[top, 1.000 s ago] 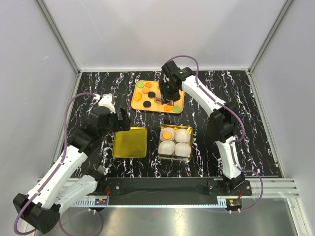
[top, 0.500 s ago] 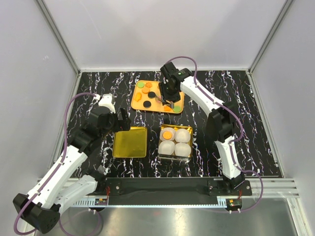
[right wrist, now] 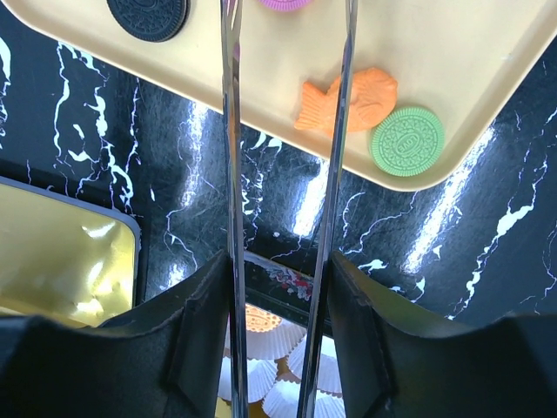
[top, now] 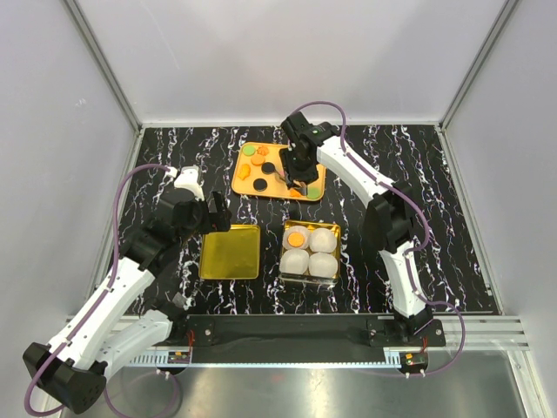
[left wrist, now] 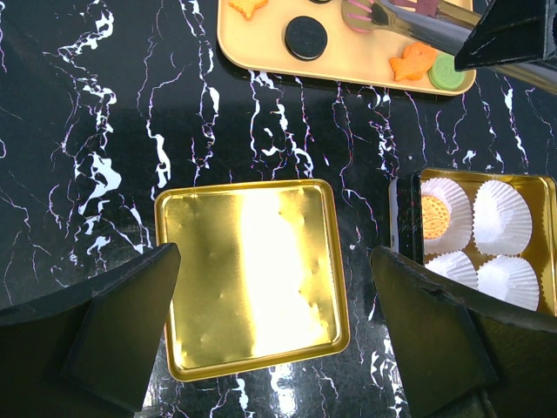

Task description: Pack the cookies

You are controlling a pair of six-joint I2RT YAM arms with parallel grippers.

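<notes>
The cookies lie on an orange tray (top: 246,183): a black one (right wrist: 150,13), an orange fish (right wrist: 348,103), a green one (right wrist: 406,140) and a pink one (right wrist: 283,3) at the top edge of the right wrist view. My right gripper (right wrist: 283,279) (top: 300,165) holds metal tongs (right wrist: 231,131). The tong arms stand apart and reach toward the pink cookie. One orange cookie (top: 297,237) sits in a paper cup in the gold tin (top: 337,257). My left gripper (left wrist: 274,340) (top: 213,216) is open and empty above the gold lid (left wrist: 252,274).
The tin holds several white paper cups (left wrist: 500,213); it stands right of the lid (top: 231,252) near the table's middle. The tray also carries an orange star cookie (left wrist: 246,7) and more cookies at its back left (top: 254,155). White walls enclose the black marble table (top: 435,192).
My right gripper with the tongs has shifted slightly toward the front of the tray. The left arm has not moved.
</notes>
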